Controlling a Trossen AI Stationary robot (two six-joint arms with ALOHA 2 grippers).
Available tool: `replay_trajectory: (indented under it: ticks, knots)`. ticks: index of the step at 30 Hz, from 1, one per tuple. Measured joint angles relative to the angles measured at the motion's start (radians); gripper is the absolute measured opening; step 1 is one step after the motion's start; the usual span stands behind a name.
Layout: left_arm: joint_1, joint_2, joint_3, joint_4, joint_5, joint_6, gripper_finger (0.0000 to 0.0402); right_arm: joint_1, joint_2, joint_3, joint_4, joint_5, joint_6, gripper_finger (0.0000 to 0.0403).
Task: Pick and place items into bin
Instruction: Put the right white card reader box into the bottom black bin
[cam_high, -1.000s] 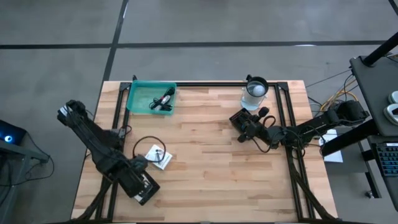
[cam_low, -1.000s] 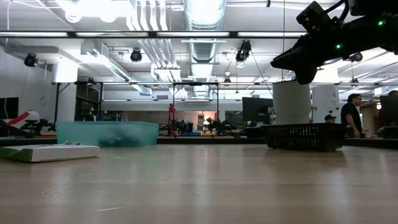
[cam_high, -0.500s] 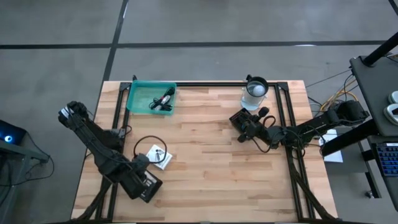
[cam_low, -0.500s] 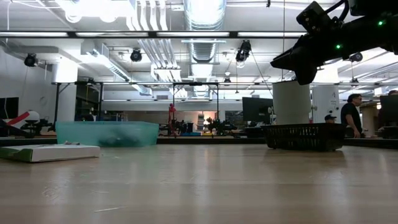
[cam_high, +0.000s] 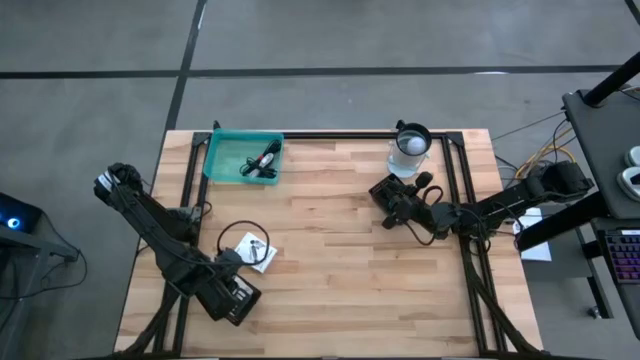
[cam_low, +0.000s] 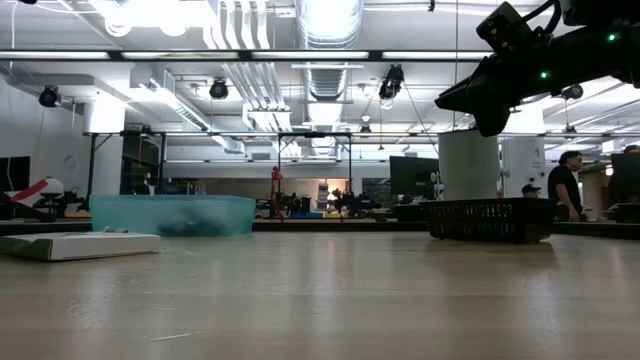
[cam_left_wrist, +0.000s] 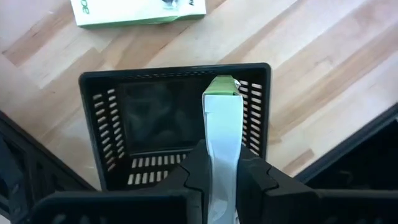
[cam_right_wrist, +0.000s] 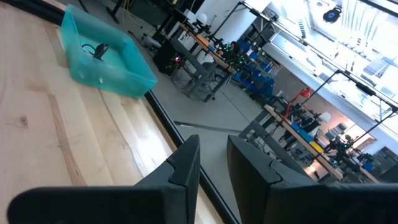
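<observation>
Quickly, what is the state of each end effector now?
Left end effector: closed on a white packet, above a black basket.
Right end effector: slightly open, holding nothing.

Left arm (cam_high: 160, 235): matte black, slim segments, bulky joints, white patch near base. Right arm (cam_high: 480, 212): black, looped cables, green indicator lights. Fingers (cam_right_wrist: 183, 168): dark, angular, faceted.

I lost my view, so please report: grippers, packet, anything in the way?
Left gripper shut on packet, over basket. Right gripper open, empty, near cup. Nothing in the way.
</observation>
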Motion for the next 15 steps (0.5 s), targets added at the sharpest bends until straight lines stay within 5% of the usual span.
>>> replay_trajectory:
  ticks: [8,15]
  knots:
    - [0.0,0.0,-0.005,-0.005,-0.002,-0.006,0.0038,0.0,0.0,0.0,0.0,0.0,0.001,0.0068]
    - [0.0,0.0,-0.005,-0.02,-0.002,-0.006,0.0114,0.0,0.0,0.0,0.0,0.0,0.002,0.0068]
